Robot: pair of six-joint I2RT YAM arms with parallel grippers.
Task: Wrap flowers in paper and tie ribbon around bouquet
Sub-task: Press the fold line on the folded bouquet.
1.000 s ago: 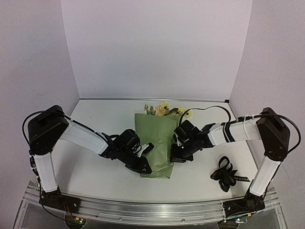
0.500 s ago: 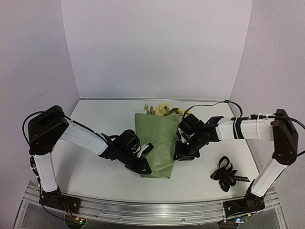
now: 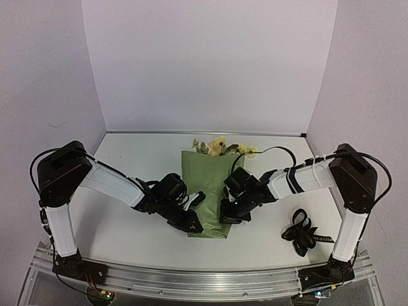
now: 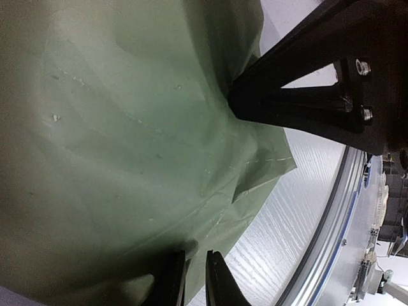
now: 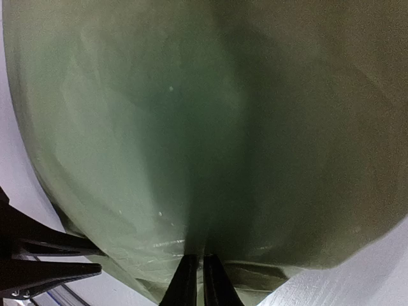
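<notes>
Bouquet is laid at the centre of the table, with yellow flowers shown past the upper rim of the green paper. The paper's lower edge is pinched by the nearly closed left gripper and right gripper. The black ribbon is seen coiled at lower right, well apart.

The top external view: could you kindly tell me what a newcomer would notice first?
The olive-green paper, wrapped as a sleeve at the centre, draws the eye first, with pale yellow flowers poking out at its far end. The left gripper and right gripper pinch its near end from either side, while the black ribbon lies bunched to the right.
</notes>
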